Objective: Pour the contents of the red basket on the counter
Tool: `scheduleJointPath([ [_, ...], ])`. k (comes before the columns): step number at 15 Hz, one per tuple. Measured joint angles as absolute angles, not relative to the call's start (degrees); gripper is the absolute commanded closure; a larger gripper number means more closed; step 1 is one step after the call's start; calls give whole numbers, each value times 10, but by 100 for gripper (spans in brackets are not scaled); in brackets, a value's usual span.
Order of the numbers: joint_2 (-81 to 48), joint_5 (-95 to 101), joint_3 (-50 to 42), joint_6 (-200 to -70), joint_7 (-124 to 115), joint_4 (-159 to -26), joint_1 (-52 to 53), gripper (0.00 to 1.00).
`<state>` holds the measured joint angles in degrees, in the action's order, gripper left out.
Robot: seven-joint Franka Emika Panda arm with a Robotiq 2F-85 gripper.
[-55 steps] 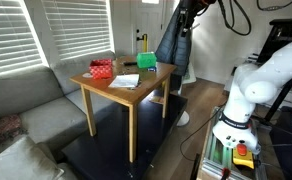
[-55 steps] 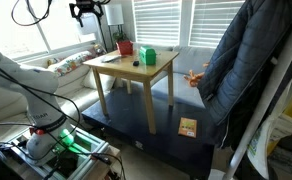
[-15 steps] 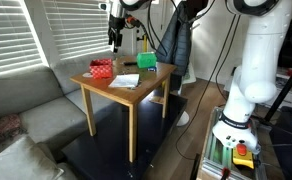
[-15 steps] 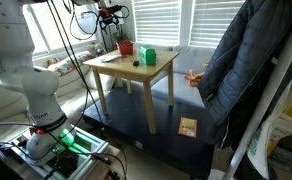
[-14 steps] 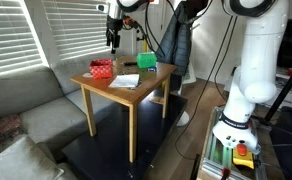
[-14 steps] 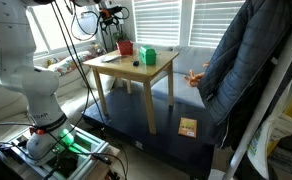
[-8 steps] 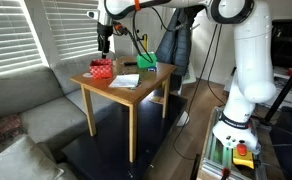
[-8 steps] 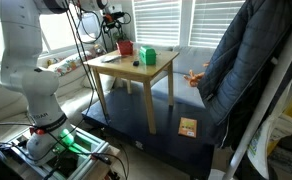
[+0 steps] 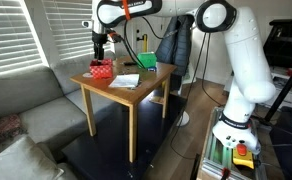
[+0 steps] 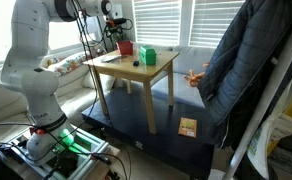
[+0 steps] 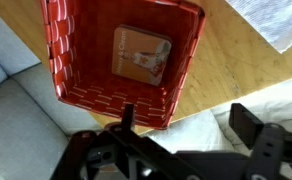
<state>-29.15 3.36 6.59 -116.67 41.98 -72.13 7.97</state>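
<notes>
Above the red basket (image 9: 102, 69), the gripper (image 9: 99, 54) has arrived, jaws spread.

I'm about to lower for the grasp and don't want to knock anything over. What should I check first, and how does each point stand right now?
1. The hand open: ok, fingers apart in the wrist view.
2. The hand over the red basket: ok, above it, not touching.
3. Basket upright on the counter: ok, near a corner.
4. Contents inside: ok, one flat tan item.
5. Bare counter to pour onto: ok, between basket and paper sheet.
6. Finger lined up with a basket wall: cannot tell.
</notes>
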Motion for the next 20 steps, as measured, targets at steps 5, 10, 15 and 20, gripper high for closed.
scheduleJointPath([
  [5, -326, 34, 66, -1121, 418, -686, 78, 34],
  [10, -351, 36, 66, -1077, 411, -655, 77, 79],
  [15, -360, 41, 62, -1046, 405, -632, 77, 100],
  [20, -359, 47, 49, -1036, 404, -618, 75, 99],
])
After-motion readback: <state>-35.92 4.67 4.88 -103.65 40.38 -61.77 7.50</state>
